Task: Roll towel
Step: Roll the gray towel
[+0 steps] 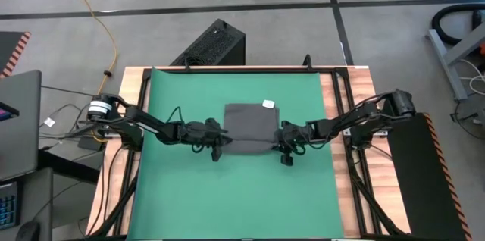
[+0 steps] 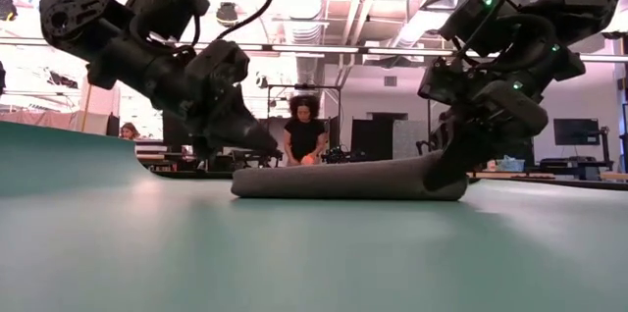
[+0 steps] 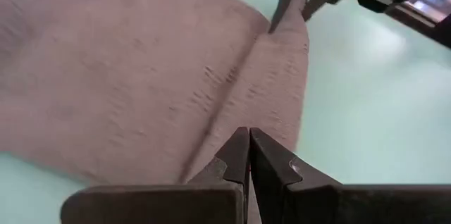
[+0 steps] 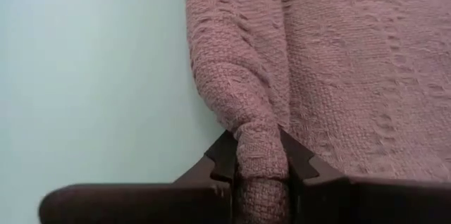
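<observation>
While the large green mat (image 1: 182, 195) covers most of the wooden table (image 1: 341, 195), the two dark arms reach in from either side and meet at the cloth near the mat's middle. At the table's far edge, on the grey floor, stands a black perforated box (image 1: 211, 44), and a yellow cable (image 1: 102, 21) trails across the floor beside it.

Across the room beyond the table, in the low view, a person in dark clothes (image 2: 304, 133) faces the camera.

On the mat lies the dark grey soft towel (image 1: 250, 126), partly rolled: its near edge is turned over into a thick roll that runs from one arm to the other, while the flat remainder spreads toward the far side. From table height the roll shows as a long, low tube (image 2: 343, 181) resting on the green surface.

The right gripper (image 4: 262, 164) is at the right end of that roll, its two dark fingers clamped on the rolled cloth, which fills the gap between them. The left gripper (image 3: 249, 160) sits at the left end of the roll, jaws pressed together with no cloth visible between the tips; the roll stretches away just in front of them.

A small white tag (image 1: 267, 104) lies at the towel's far right corner, on the flat part.
</observation>
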